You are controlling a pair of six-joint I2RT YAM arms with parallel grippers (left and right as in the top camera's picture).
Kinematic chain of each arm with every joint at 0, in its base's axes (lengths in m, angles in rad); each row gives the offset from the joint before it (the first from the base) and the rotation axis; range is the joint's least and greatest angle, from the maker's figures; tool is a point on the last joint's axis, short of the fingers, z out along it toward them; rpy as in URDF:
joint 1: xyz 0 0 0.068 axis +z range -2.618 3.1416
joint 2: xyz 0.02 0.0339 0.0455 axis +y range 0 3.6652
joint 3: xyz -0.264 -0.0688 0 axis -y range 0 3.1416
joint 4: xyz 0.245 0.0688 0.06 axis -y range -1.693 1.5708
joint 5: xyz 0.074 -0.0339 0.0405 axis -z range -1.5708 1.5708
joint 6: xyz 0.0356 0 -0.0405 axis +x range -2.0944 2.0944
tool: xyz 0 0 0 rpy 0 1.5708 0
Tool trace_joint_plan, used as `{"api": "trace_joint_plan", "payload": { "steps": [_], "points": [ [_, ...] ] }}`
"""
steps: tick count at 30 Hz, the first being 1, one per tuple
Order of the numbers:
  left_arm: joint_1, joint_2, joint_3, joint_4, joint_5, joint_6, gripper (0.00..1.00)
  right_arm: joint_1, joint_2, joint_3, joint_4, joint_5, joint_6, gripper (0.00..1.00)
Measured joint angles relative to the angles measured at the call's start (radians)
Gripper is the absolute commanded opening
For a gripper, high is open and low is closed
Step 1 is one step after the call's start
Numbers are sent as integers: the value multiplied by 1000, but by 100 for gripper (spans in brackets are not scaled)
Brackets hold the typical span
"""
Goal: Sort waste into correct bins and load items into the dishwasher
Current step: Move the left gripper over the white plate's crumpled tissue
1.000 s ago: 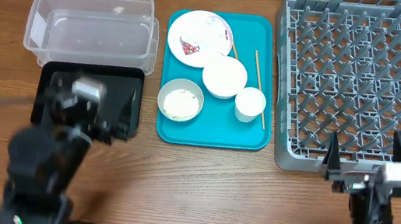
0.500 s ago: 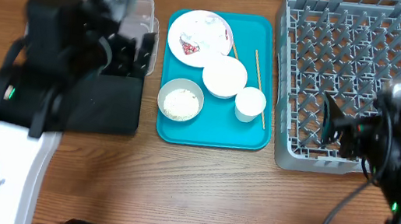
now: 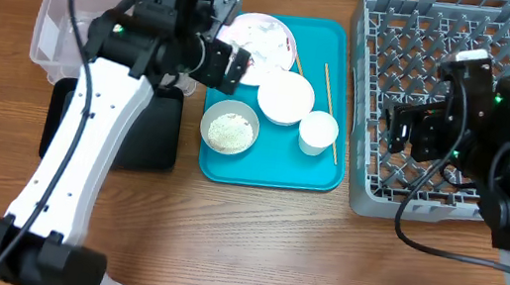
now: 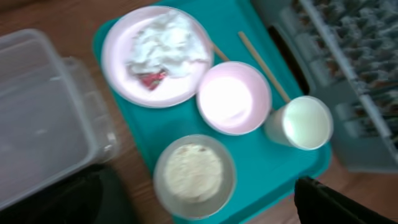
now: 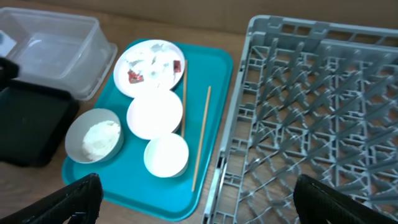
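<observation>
A teal serving tray [image 3: 316,171] holds a white plate [image 4: 124,81] with a crumpled tissue [image 4: 165,40] and reddish scraps [image 4: 151,79], an empty white bowl [image 3: 285,97], a bowl of rice [image 3: 229,130], a white cup [image 3: 317,131] and two chopsticks [image 3: 330,113]. My left gripper [image 3: 229,64] hangs open and empty above the plate's left edge, hiding part of it in the overhead view. My right gripper [image 3: 400,126] is open and empty over the left part of the grey dish rack [image 3: 507,58]. The clear tub [image 3: 62,21] and the black tray [image 3: 153,143] lie left of the teal tray.
The dish rack fills the right back of the table and holds nothing I can see. The tub and black tray hold nothing I can see. Bare wooden table [image 3: 251,242] lies in front of the tray. Cables trail from both arms.
Both arms have moved in from the front edge and swung toward the back. The left now hangs over the plate, the right over the rack's left side. The dishes have not moved.
</observation>
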Motion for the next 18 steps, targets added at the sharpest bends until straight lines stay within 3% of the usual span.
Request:
{"api": "trace_joint_plan", "payload": {
  "steps": [6, 18],
  "points": [
    [-19, 58, 6, 153, 49, -24, 100, 0, 0, 0, -2, -22, 0, 100],
    [-173, 410, 18, 304, -260, -189, 100, 0, 0, 0, -3, -30, 0, 100]
  ]
}}
